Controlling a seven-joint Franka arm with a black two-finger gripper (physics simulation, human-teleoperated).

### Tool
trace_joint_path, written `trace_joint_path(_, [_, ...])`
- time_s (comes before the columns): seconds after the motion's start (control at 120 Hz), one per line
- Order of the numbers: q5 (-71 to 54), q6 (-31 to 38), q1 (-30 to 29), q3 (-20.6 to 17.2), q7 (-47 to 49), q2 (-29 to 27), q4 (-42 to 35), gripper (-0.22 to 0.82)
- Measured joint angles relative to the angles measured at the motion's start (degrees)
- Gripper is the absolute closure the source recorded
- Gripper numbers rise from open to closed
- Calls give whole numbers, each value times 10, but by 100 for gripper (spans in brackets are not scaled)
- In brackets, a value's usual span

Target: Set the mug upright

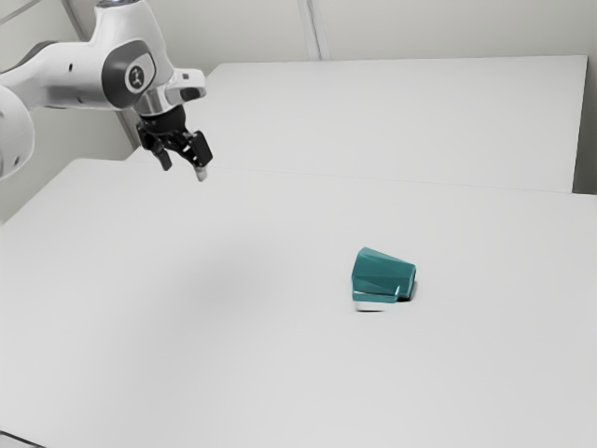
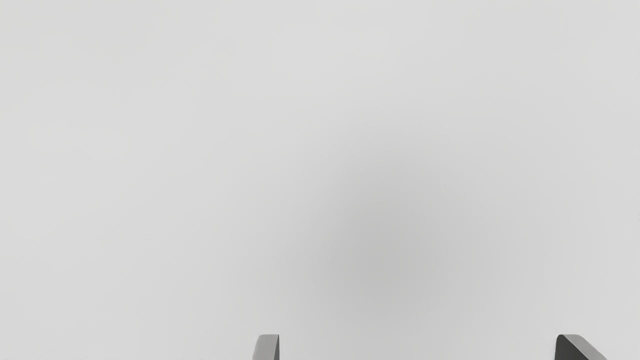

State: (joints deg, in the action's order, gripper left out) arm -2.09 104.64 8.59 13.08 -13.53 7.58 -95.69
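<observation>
The tabletop (image 1: 215, 373) is a flat, smooth, matte white plane, straight-edged, with one corner toward the exterior view's upper left. Beyond its far edge I observe a flat white panel (image 1: 401, 117) and an off-white wall (image 1: 448, 28). A soft-edged grey shadow (image 1: 224, 271) lies on the tabletop; its blurred dark core appears ahead of the fingers (image 2: 266, 348) in my wrist view. My arm (image 1: 84, 75) has rounded, smooth white casings with dark grey inserts. My gripper (image 1: 184, 170), black and angular, is suspended above the tabletop, nearest the upper-left corner and well apart from the mug (image 1: 382, 272). Its two fingers stand wide apart, bevelled at the ends, nothing between them.

The mug is teal, faceted and tapered. It lies on its side on the tabletop, inward of the far edge, wide end toward the exterior view's left. A flat teal band runs along its near side. Its opening is hidden; I cannot determine its contents.
</observation>
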Motion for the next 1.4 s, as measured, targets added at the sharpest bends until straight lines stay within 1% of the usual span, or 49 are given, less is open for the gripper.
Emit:
trace_joint_path(0.067, [9,6,2,3,2,-6,-13,0])
trace_joint_path(0.133, [36,8,4,16,-4,-12,-26,0])
trace_joint_path(0.233, [64,10,-1,17,-7,-43,-79,0])
trace_joint_path(0.383, [127,-20,1,25,-15,-50,-104,0])
trace_joint_path(0.467, [188,-34,-5,25,-27,-48,-126,0])
trace_joint_path(0.617, [299,-43,-29,17,-56,-14,-150,0])
trace_joint_path(0.742, [359,-46,-50,-7,-81,23,-158,0])
trace_joint_path(0.975, [422,-26,-34,-25,-127,87,-158,0])
trace_joint_path(1.092, [440,-14,-21,-28,-151,105,-155,0])
trace_joint_path(1.2, [458,0,-9,-40,-174,112,-149,0])
trace_joint_path(1.308, [475,16,5,-43,-196,121,-146,0])
trace_joint_path(1.4, [484,26,17,-43,-212,134,-128,0])
